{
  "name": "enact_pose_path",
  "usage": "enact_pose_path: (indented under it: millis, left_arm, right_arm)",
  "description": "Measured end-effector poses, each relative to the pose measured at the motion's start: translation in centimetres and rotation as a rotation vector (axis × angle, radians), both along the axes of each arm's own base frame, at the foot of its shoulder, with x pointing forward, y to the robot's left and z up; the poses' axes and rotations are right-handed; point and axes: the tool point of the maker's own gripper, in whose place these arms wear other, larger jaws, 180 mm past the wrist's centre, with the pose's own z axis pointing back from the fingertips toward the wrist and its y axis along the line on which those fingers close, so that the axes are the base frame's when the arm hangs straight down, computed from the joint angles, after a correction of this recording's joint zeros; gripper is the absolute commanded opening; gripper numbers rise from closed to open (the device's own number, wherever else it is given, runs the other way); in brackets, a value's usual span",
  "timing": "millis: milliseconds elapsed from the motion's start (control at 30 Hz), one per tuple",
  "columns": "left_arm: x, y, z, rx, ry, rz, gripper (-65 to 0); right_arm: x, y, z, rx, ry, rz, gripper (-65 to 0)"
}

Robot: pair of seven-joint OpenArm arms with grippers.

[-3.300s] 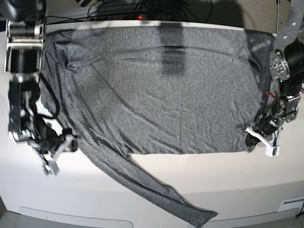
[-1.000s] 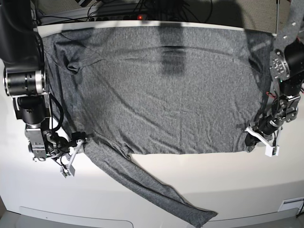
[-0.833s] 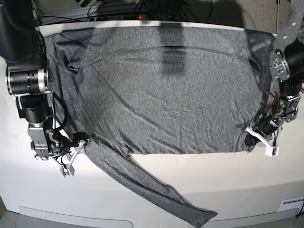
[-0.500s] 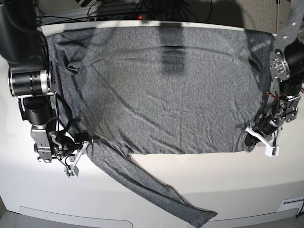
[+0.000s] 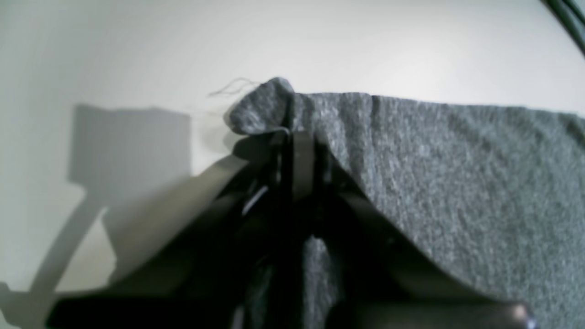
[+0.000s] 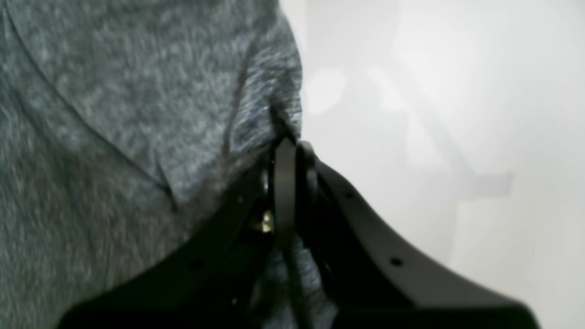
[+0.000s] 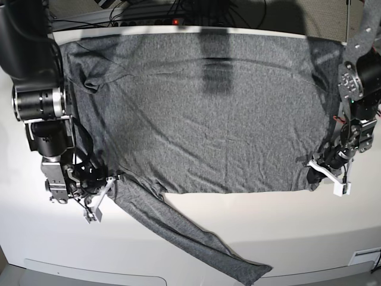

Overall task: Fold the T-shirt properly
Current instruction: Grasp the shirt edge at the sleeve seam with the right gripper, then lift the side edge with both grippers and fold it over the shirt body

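Observation:
The grey T-shirt (image 7: 208, 113) lies spread flat across the white table (image 7: 286, 226), one long sleeve (image 7: 196, 238) trailing toward the front edge. At the left of the base view my right gripper (image 7: 106, 189) is shut on the T-shirt's edge where that sleeve begins. The right wrist view shows its fingertips (image 6: 287, 151) pinching the T-shirt (image 6: 114, 100). On the right side of the base view my left gripper (image 7: 321, 171) is shut on the hem corner. In the left wrist view its tips (image 5: 297, 141) clamp a fold of the T-shirt (image 5: 457, 173).
Cables and a power strip with a red light (image 7: 175, 22) run along the table's far edge. Bare white tabletop shows in front of the shirt, and the sleeve end (image 7: 256, 273) lies near the front edge.
My right gripper came down to the shirt's edge by the sleeve and went from open to shut on the fabric. The left arm has not moved.

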Motion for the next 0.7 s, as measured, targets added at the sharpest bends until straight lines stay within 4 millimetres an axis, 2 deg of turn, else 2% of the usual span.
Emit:
enact_pose_path:
  millis: [300,567,700]
  left_arm:
    - [0.9,0.2,1.0,0.049,0.031,-0.042,-65.0]
    - [2.1,1.2,3.7,0.061,0.054,-0.049,-65.0]
    - [2.1,1.3,4.0,0.044,0.056,-0.043,-65.0]
  right_arm:
    - [0.8,-0.2,1.2,-0.032,-0.022,0.025,-65.0]
    - [1.3,-0.5,2.8,-0.055,-0.018,0.038,-65.0]
    - [1.5,-2.1,4.4,-0.047,-0.029,0.009,-65.0]
